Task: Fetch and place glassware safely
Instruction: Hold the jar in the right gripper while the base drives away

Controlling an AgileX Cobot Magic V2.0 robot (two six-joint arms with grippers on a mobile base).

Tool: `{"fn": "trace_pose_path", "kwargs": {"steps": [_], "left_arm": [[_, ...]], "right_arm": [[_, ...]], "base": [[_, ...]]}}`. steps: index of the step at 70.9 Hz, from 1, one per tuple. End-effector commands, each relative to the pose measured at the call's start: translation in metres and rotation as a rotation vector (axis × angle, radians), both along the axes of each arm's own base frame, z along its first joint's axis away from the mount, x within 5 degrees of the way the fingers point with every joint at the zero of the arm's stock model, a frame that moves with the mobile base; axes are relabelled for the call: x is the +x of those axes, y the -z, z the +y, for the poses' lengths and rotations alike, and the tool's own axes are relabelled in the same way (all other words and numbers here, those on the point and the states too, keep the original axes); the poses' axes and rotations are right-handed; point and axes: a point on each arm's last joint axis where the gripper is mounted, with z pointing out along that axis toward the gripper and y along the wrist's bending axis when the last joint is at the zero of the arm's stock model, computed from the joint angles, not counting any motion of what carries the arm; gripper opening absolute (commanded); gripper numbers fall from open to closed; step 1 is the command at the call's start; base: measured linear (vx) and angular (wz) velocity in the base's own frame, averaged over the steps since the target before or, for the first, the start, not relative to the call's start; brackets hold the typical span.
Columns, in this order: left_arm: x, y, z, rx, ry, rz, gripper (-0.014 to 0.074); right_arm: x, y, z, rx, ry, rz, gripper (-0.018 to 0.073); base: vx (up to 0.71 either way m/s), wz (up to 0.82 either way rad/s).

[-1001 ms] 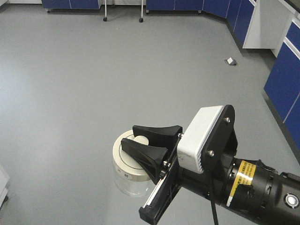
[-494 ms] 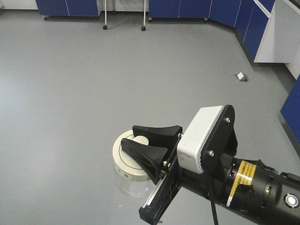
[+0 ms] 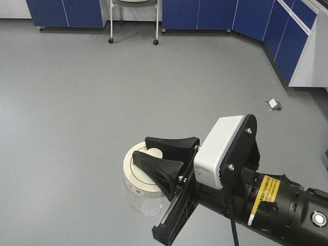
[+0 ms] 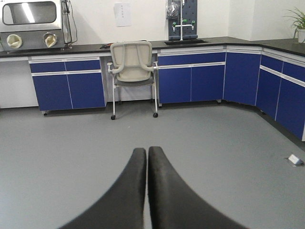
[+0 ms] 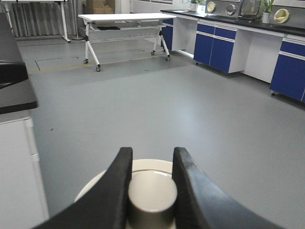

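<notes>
The glassware is a squat clear jar [image 3: 141, 203] with a cream-white lid [image 3: 131, 177], hanging above the grey floor in the front view. My right gripper [image 3: 152, 152] is shut on the lid's central knob [image 5: 152, 193]. In the right wrist view its black fingers [image 5: 119, 181] press both sides of the knob, with the right gripper [image 5: 151, 157] over the lid rim [image 5: 148, 163]. The jar's glass body is hidden there. My left gripper [image 4: 147, 151] is shut with nothing between its fingers, which point over bare floor.
Blue cabinets [image 3: 205, 13] line the far wall and the right side. A wheeled office chair [image 4: 132, 67] stands in front of them. A small socket box [image 3: 275, 104] sits on the floor at the right. A white folding table [image 5: 126, 18] and a white cabinet [image 5: 16, 157] show in the right wrist view.
The floor box and the cabinets have slid down and to the right in the front view, and the chair has come further into view. The right gripper and the jar keep the same hold.
</notes>
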Motion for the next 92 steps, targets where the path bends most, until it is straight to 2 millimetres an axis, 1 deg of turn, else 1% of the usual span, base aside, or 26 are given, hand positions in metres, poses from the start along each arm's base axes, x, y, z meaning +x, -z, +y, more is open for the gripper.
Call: {"fn": "trace_pose_path", "kwargs": {"steps": [1, 92], "left_arm": [[-0.0010, -0.0143, -0.0004, -0.018, 0.008, -0.086, -0.0007], [-0.0010, -0.0143, -0.0004, -0.018, 0.008, -0.086, -0.0007]], "right_arm": [[-0.0032, -0.0246, 0.0001, 0.127, -0.027, -0.080, -0.0003], [-0.0032, -0.0246, 0.0001, 0.126, -0.027, -0.080, -0.0003]], "base": [[0.52, 0.00], [0.54, 0.00]]}}
